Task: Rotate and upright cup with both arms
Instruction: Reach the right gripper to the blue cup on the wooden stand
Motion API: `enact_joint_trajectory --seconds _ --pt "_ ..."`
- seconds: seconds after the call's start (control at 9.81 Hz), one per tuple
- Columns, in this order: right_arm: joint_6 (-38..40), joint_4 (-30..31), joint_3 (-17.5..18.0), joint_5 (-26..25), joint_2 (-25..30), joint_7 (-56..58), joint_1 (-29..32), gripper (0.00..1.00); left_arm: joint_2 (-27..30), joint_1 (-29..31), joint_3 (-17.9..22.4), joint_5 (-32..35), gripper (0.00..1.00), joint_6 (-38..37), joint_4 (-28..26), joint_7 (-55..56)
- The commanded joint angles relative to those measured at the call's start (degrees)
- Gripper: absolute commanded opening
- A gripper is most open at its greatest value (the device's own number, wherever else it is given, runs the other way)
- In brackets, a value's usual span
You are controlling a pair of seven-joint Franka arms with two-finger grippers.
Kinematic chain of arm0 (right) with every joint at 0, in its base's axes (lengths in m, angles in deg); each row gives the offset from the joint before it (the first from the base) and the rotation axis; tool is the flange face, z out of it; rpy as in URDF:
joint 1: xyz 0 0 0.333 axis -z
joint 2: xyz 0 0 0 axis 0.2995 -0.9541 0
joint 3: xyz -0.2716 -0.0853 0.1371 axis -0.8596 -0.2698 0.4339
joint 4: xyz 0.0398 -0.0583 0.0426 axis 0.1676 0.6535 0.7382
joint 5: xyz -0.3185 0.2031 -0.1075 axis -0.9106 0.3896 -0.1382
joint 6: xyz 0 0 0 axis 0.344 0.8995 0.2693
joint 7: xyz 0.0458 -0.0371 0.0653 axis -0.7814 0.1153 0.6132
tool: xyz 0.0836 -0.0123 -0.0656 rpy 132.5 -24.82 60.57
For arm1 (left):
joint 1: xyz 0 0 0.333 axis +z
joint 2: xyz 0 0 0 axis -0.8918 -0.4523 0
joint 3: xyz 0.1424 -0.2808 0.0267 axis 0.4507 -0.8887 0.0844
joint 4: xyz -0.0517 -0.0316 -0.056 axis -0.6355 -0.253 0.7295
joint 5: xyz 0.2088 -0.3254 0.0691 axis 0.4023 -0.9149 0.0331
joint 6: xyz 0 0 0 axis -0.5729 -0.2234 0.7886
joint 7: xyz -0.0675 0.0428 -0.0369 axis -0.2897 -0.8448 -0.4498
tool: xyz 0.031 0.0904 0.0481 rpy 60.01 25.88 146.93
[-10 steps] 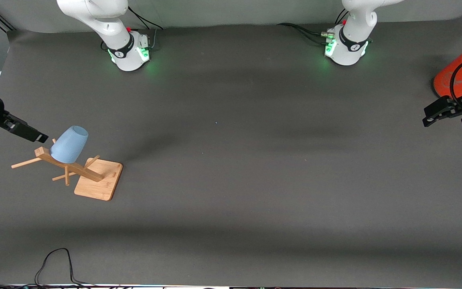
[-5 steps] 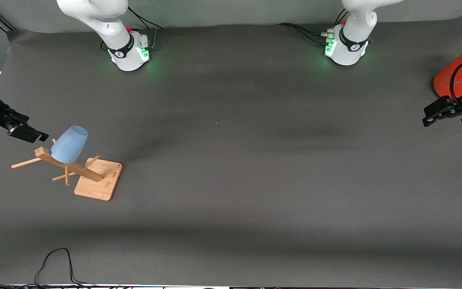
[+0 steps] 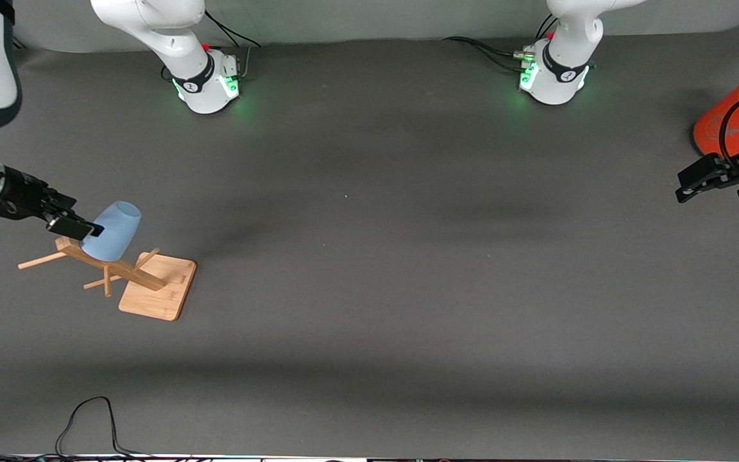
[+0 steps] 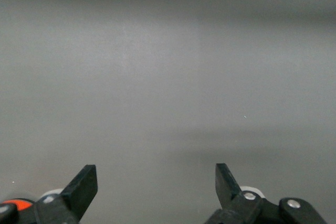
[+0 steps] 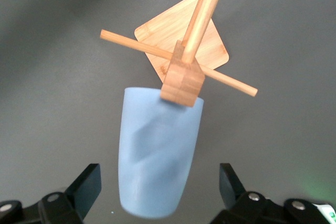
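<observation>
The light-blue cup (image 3: 113, 232) hangs mouth-down and tilted on a peg of a wooden rack (image 3: 116, 269) at the right arm's end of the table. My right gripper (image 3: 77, 224) is open at the cup's side. In the right wrist view the cup (image 5: 157, 150) has its narrow closed end between my right gripper's (image 5: 160, 187) open fingers (image 5: 88, 184), with a gap on each side. My left gripper (image 3: 716, 191) is open and empty and waits at the left arm's end of the table. The left wrist view shows its open gripper (image 4: 155, 182) over bare mat.
The rack's square wooden base (image 3: 158, 289) lies on the grey mat, with pegs sticking out sideways. An orange cylinder with a grey top (image 3: 729, 119) stands beside the left gripper. A black cable (image 3: 87, 417) loops at the table's near edge.
My right gripper has moved in toward the cup, and its fingers now reach the cup's side. The cup, the rack and the left arm have not moved.
</observation>
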Motion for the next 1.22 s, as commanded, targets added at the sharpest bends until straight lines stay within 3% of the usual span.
enact_joint_trajectory --seconds 0.0,0.61,0.71,0.82,1.02,1.12 --pt "-5.15 4.54 -0.04 0.71 0.9 -1.25 -0.34 1.0 -0.38 -0.27 0.08 0.81 1.0 -0.27 0.76 -0.66" --pt "-10.62 8.16 0.13 0.71 -0.07 -1.33 -1.13 0.97 -0.38 -0.27 0.08 0.81 1.0 -0.27 0.76 -0.66" --pt "-10.53 8.16 0.13 0.71 -0.07 -1.33 -1.13 0.73 -0.38 -0.27 0.08 0.81 1.0 -0.27 0.76 -0.66" --pt "-10.53 8.08 0.13 0.63 -0.07 -1.25 -1.13 0.58 -0.38 -0.27 0.08 0.81 1.0 -0.27 0.76 -0.66" --pt "-10.45 7.99 0.13 0.62 -0.07 -1.16 -1.13 0.47 -0.38 -0.27 0.08 0.81 1.0 -0.27 0.76 -0.66" --pt "-10.36 7.9 0.13 0.62 -0.07 -1.25 -1.13 0.47 -0.38 -0.27 0.08 0.81 1.0 -0.18 0.76 -0.66"
